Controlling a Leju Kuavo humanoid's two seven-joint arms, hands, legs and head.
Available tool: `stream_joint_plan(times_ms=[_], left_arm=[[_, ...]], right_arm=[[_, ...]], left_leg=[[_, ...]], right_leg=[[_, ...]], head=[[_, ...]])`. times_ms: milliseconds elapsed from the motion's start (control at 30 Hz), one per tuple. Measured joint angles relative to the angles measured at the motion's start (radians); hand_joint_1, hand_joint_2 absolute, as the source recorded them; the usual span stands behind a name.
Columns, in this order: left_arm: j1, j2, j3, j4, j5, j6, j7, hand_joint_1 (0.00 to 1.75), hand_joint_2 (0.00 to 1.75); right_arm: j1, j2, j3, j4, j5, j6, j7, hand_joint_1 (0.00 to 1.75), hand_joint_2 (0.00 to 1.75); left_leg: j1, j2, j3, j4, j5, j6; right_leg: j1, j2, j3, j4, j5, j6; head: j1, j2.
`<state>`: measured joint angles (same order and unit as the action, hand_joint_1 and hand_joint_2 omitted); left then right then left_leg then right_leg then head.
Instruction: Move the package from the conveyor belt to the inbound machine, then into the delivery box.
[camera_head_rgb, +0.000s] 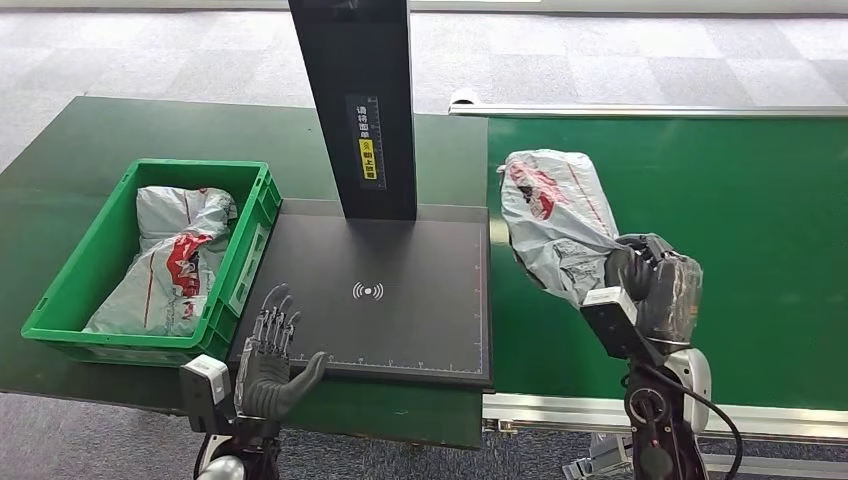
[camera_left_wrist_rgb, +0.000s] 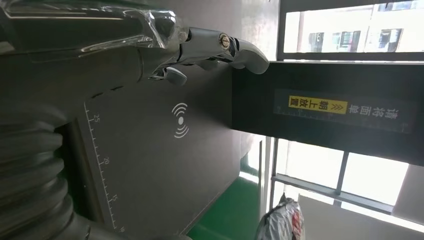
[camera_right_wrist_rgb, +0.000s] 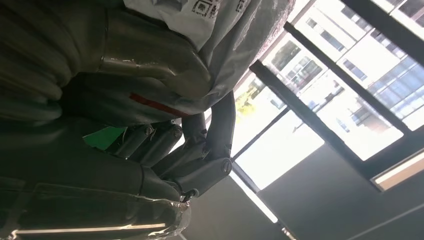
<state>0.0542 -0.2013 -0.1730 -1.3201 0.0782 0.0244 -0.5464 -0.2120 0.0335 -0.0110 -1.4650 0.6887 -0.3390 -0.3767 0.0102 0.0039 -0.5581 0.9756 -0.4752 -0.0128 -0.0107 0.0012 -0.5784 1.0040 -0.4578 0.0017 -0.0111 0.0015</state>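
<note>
1. Right hand (camera_head_rgb: 650, 285) — fingers (camera_right_wrist_rgb: 220, 125) wrapped around the lower end of a grey plastic mail package with red print (camera_head_rgb: 550, 215), held above the green conveyor belt (camera_head_rgb: 740, 220).
2. Left hand (camera_head_rgb: 272, 355) — fingers spread, holding nothing, over the near corner of the black flat inbound machine plate (camera_head_rgb: 400, 300).
3. Green plastic delivery box (camera_head_rgb: 80, 290), left of the plate, contains another grey package (camera_head_rgb: 165, 265).
4. Surroundings — dark green table (camera_head_rgb: 60, 150); grey carpet floor (camera_head_rgb: 150, 50).
</note>
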Motion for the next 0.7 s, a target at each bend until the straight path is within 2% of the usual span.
stream_joint_plan(times_ms=[200, 433, 700], left_arm=[[-0.013, 0.0, 0.031, -0.039, -0.02, 0.007, -0.003, 0.0, 1.75], [-0.034, 0.002, 0.057, -0.062, -0.036, 0.014, -0.002, 0.0, 1.75], [-0.037, 0.007, 0.07, -0.067, -0.037, 0.02, -0.002, 0.0, 1.75]], right_arm=[[-0.078, 0.022, 0.162, 0.088, -0.034, 0.056, 0.004, 1.75, 1.75], [-0.129, 0.082, 0.309, 0.23, -0.061, 0.101, 0.001, 1.75, 1.75], [-0.144, 0.114, 0.395, 0.316, -0.08, 0.118, 0.001, 1.75, 1.75]], left_leg=[[0.0, 0.0, 0.0, 0.0, 0.001, 0.0], [0.0, 0.0, 0.0, 0.0, 0.001, 0.0], [0.0, 0.0, 0.0, 0.0, 0.001, 0.0]], right_leg=[[0.0, 0.0, 0.0, 0.0, 0.0, 0.0], [0.001, 0.0, 0.0, 0.0, 0.0, 0.0], [0.0, 0.0, 0.0, 0.0, 0.0, 0.0]], head=[[0.0, 0.0], [0.0, 0.0], [0.0, 0.0]])
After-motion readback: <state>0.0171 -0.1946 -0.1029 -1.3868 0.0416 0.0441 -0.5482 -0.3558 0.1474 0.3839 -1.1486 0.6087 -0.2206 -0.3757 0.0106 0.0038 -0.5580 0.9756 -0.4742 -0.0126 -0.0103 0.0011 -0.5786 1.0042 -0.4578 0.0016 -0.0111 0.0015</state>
